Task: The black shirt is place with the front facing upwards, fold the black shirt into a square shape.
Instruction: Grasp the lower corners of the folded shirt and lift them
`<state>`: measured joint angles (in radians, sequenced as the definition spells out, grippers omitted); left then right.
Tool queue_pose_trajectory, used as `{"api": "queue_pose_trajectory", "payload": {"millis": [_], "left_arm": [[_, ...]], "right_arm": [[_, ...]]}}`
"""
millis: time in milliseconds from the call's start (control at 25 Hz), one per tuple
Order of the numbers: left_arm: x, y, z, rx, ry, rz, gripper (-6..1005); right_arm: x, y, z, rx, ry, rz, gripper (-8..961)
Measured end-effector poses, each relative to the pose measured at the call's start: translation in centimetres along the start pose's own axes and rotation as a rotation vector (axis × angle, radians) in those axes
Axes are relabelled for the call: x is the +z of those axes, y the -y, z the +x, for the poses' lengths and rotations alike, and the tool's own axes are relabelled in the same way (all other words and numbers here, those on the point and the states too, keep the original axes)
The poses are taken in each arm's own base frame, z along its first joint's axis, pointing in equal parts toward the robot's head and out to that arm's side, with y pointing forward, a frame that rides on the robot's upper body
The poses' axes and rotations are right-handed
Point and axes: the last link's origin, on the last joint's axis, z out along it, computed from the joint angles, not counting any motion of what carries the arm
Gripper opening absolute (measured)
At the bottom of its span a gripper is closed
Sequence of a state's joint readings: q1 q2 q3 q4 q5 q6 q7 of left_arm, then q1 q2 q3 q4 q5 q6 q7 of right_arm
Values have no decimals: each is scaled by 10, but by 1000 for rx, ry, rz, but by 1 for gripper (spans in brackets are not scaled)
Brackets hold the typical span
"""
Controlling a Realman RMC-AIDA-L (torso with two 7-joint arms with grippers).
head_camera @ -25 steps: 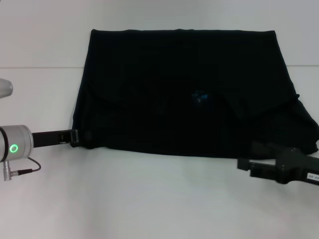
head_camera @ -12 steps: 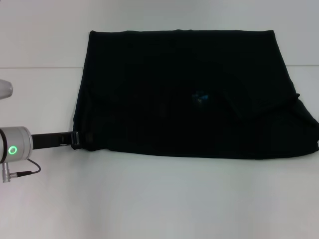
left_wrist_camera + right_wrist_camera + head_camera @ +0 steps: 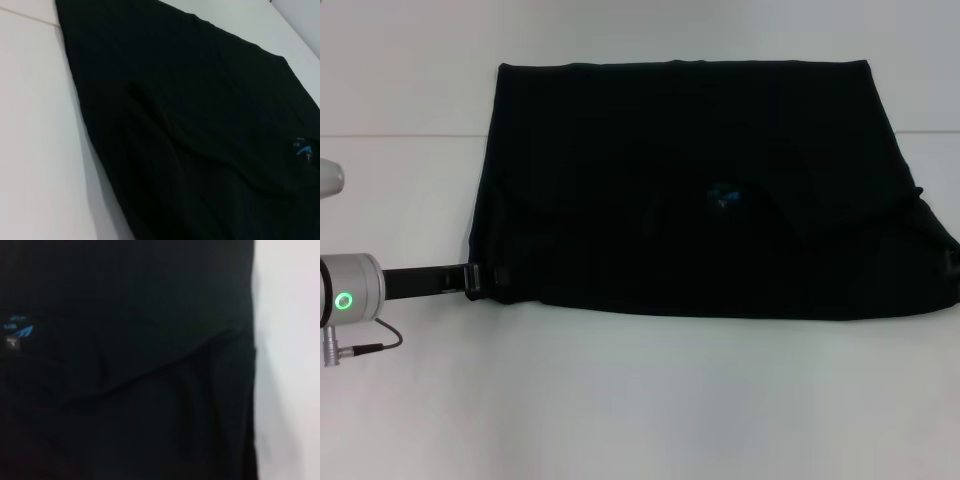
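The black shirt point(image 3: 690, 150) lies folded into a wide, flat shape on the white table point(image 3: 640, 400). Its small blue logo shows near the middle, with small lettering beside it. My left gripper point(image 3: 488, 277) reaches in from the left and sits at the shirt's near left corner, against the cloth edge. The left wrist view looks along the shirt point(image 3: 190, 100) with the logo point(image 3: 302, 150) far off. Dark cloth point(image 3: 125, 300) and the logo point(image 3: 20, 332) fill the right wrist view. My right gripper is out of view.
Bare white tabletop lies in front of the shirt and to its left point(image 3: 400, 200). A seam point(image 3: 400, 135) runs across the surface behind my left arm. The shirt's right side reaches the head view's right edge.
My right gripper, at the shirt's near right corner one second ago, has left the head view to the right. My left gripper has stayed at the shirt's near left corner.
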<state>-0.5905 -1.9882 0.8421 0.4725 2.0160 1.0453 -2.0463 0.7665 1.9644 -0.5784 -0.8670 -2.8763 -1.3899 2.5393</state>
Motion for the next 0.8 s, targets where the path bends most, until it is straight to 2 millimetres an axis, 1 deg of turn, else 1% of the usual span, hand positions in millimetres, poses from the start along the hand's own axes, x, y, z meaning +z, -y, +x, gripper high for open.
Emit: {"api": "queue_pose_trajectory", "payload": {"millis": [120, 240, 480, 640, 800], "left_arm": [[0, 0, -1, -1, 1, -1, 74], [0, 0, -1, -3, 1, -2, 76], [0, -1, -1, -5, 3, -8, 81], [0, -1, -1, -6, 4, -10, 84], [0, -1, -1, -18, 3, -11, 87]], "right_arm": [[11, -5, 0, -1, 5, -29, 934], [17, -11, 1, -8, 11, -57, 933], [31, -14, 4, -33, -6, -41, 933], [34, -16, 3, -54, -1, -34, 932], [34, -20, 4, -74, 3, -66, 932]]}}
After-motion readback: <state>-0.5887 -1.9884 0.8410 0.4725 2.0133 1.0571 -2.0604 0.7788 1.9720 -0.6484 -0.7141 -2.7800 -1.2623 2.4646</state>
